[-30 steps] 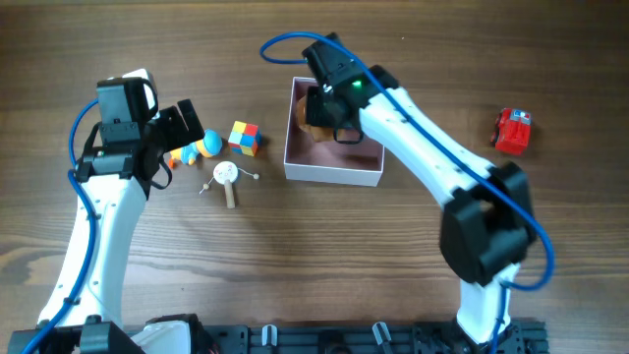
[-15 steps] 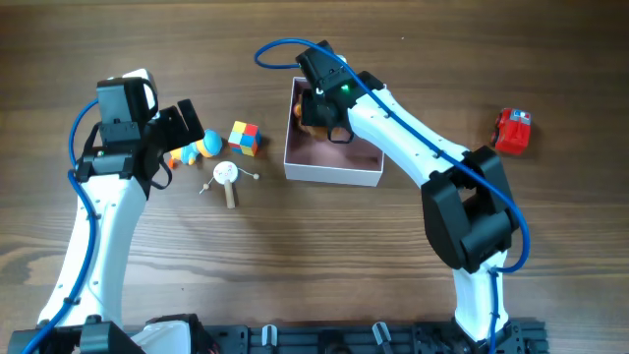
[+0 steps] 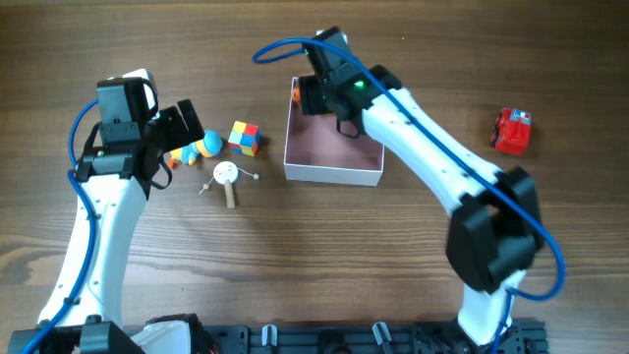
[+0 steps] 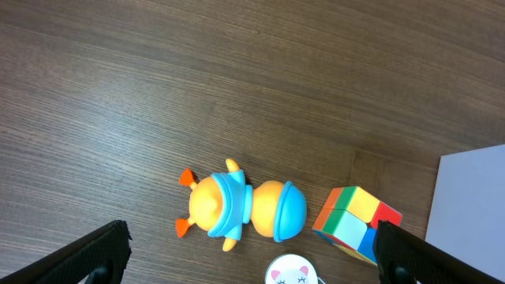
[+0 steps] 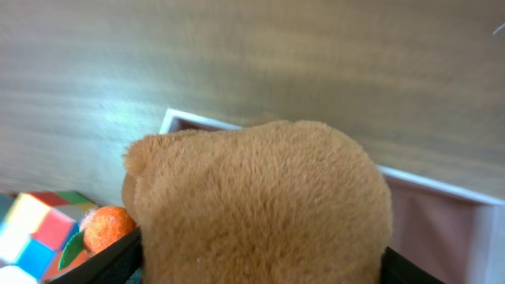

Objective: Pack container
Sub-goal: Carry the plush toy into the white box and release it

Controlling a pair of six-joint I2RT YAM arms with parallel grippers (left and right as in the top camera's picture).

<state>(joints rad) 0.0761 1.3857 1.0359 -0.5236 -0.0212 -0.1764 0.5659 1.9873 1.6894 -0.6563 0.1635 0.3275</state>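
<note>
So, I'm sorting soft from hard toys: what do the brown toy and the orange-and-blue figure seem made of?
The brown toy: plush fabric, fuzzy matte pile. The orange-and-blue figure: probably hard plastic, possibly painted wood; smooth, evenly coloured surfaces with a soft sheen.

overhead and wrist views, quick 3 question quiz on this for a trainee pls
1. True or false: the red toy car lies inside the container.
2. What does the right gripper hold? A) the red toy car B) a brown plush toy C) nothing
3. Fill in: the left gripper is ___ above the orange and blue toy figure.
Key: 1 false; 2 B; 3 open.
</note>
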